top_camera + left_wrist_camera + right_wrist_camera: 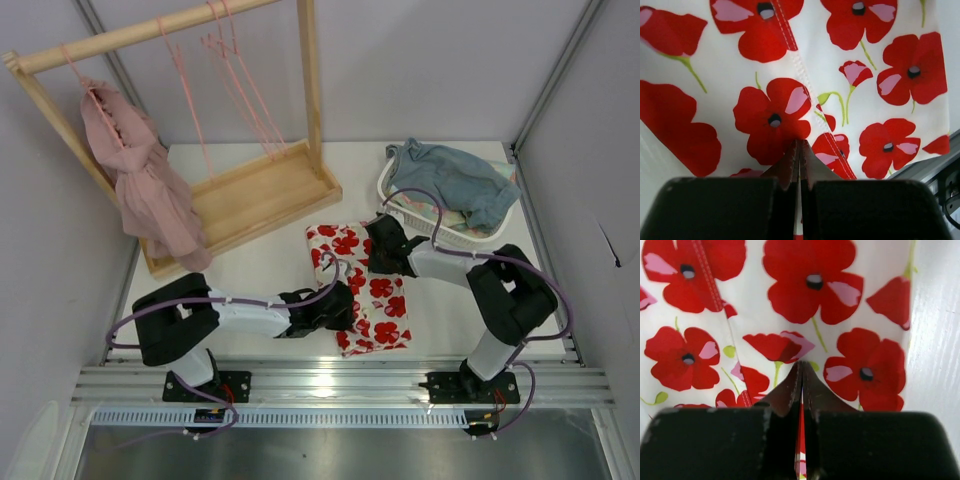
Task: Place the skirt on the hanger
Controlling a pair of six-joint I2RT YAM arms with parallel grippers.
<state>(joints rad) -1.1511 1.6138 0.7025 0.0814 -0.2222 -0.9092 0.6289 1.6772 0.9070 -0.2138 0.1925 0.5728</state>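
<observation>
The skirt, white with big red flowers, lies spread on the white table between my two arms. My left gripper sits at the skirt's left edge. In the left wrist view the gripper is shut with a thin fold of the skirt pinched between the jaws. My right gripper sits on the skirt's right side. In the right wrist view it is also shut on a fold of the skirt. Several thin pink hangers hang from the wooden rack's top bar, far from both grippers.
The light wooden rack stands at the back left, with a dusty-pink ruffled garment hanging on its left end. A white basket holding a blue-grey cloth stands at the back right. Grey walls close in both sides.
</observation>
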